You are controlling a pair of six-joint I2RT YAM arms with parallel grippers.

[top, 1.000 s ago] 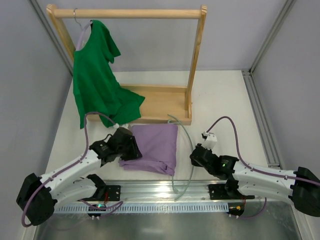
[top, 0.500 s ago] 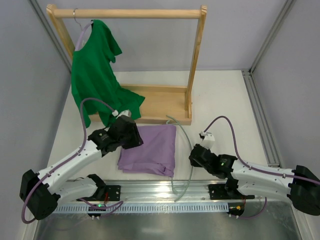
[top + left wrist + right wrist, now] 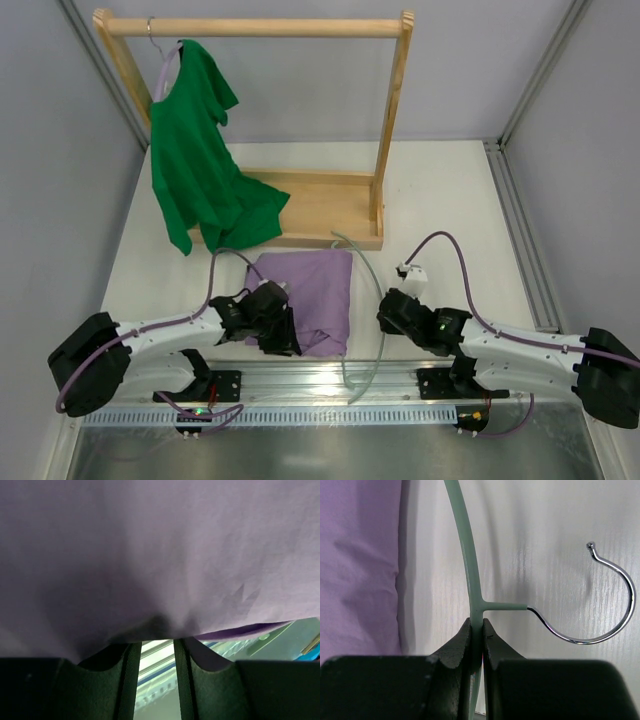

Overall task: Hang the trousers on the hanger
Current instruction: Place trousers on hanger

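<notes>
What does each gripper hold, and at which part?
Right gripper clamps the hanger at its neck. Left gripper touches the trousers edge; whether it grips is unclear.

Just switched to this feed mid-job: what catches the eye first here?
The dark green T-shirt hanging on the wooden rack, back left, stands out most. Mid-table lie the folded lilac trousers, the left gripper at their near-left edge. Beside their right edge the right gripper is clamped on the pale green hanger near its hook.
</notes>
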